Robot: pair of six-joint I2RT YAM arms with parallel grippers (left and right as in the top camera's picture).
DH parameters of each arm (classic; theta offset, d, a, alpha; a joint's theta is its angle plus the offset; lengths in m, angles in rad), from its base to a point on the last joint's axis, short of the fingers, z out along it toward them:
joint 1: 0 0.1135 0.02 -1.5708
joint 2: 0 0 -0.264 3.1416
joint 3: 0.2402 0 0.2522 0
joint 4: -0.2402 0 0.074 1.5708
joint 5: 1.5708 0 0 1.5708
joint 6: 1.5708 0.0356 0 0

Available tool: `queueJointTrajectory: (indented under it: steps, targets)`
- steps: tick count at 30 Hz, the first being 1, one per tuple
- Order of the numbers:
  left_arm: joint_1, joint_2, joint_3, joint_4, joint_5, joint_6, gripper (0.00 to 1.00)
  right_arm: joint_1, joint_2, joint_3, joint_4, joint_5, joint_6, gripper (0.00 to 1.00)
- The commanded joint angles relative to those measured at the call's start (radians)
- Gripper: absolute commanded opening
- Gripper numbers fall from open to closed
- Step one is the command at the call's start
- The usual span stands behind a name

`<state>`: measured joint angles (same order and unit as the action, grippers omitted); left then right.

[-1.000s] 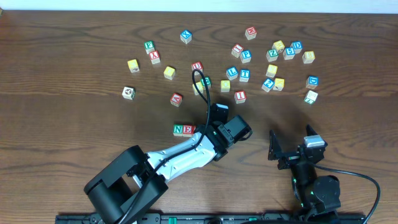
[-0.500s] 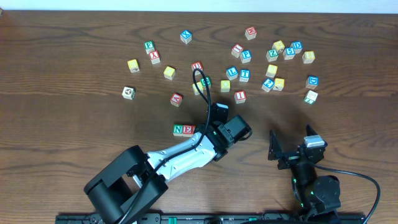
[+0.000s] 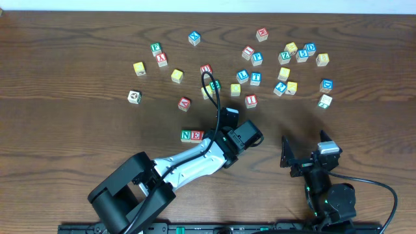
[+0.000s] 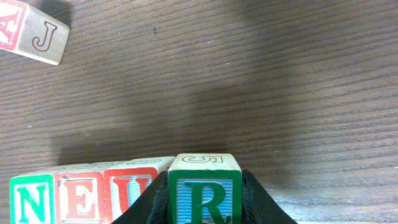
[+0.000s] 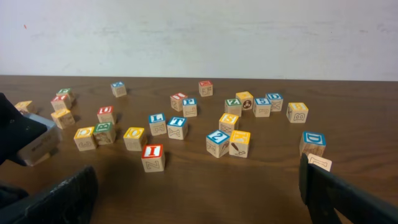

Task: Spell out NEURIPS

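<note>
Holding the R cube [image 4: 204,186] beside the N, E, U row [image 4: 81,194], the left claw [image 4: 205,208] has three letters left to add, while the right claw [image 5: 199,196] is wide open.

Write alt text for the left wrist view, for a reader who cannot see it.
The left gripper is shut on a wooden cube with a green R, beside a row of wooden cubes lettered N, E, U on a dark wooden table; a J cube lies apart.

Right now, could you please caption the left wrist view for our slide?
Left gripper holds the R cube beside the N-E-U row on the wooden table.
</note>
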<state>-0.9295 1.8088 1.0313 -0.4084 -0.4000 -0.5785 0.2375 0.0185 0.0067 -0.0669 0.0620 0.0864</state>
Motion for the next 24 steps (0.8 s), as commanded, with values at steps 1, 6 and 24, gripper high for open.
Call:
queueJointTrajectory:
  steps: [1,6,24]
  targets:
    - [0.003,0.008,-0.014,0.009,0.003,0.005,0.08,-0.008,-0.001,-0.001,-0.004,-0.002,-0.006,0.99]
    - [0.003,0.008,-0.014,0.023,0.023,0.005,0.08,-0.008,-0.001,-0.001,-0.004,-0.002,-0.006,0.99]
    - [0.003,0.008,-0.014,0.046,0.158,-0.033,0.08,-0.008,-0.001,-0.001,-0.004,-0.002,-0.006,0.99]
